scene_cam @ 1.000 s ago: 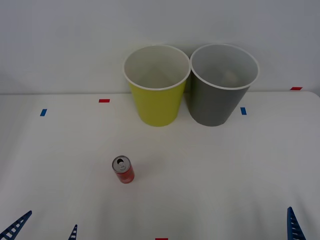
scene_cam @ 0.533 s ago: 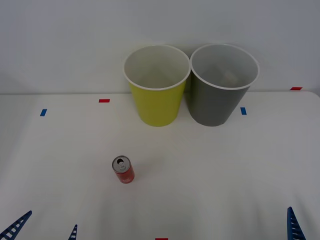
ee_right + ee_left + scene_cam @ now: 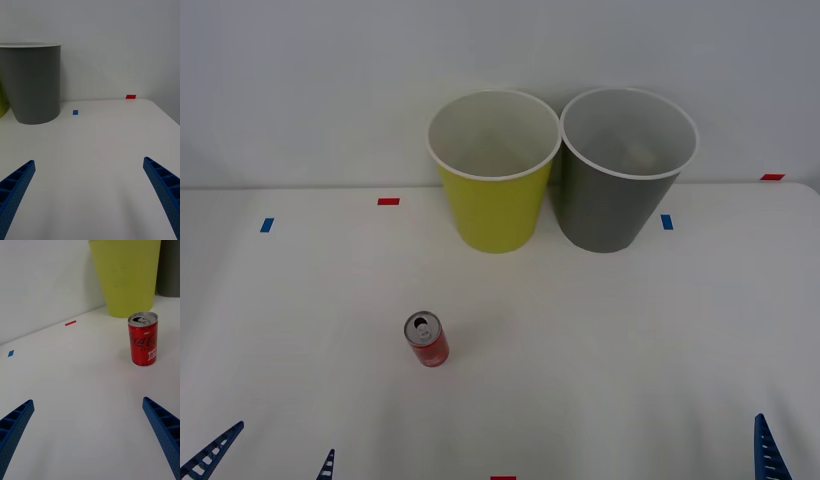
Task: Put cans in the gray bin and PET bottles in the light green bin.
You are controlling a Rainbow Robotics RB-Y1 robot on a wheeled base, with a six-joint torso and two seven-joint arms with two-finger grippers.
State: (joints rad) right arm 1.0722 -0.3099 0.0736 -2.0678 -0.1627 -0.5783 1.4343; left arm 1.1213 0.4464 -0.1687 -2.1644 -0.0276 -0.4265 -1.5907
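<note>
Red can (image 3: pixel 426 340) with a silver top and pull tab stands upright on the white table (image 3: pixel 630 340), on the robot's left half and well in front of the two bins; in the left wrist view the can (image 3: pixel 143 339) has white lettering on its side and nothing touches it; behind it, at the far edge of the table against the pale wall, the light green bin (image 3: pixel 495 170) and the gray bin (image 3: pixel 621 168) stand upright just beside each other, the green one on the left, their white rims almost touching; small red and blue tape marks (image 3: pixel 388 201) lie flat on the table near the bins and toward the edges; the left gripper (image 3: pixel 90 435) waits low at the near edge of the table, its blue ribbed fingers (image 3: pixel 15 427) spread wide with nothing between them, the can well apart from it; the right gripper (image 3: pixel 90 191) waits at the near right edge, its fingers (image 3: pixel 161 183) also wide apart and holding nothing, with the gray bin (image 3: pixel 33 82) far ahead of it.
</note>
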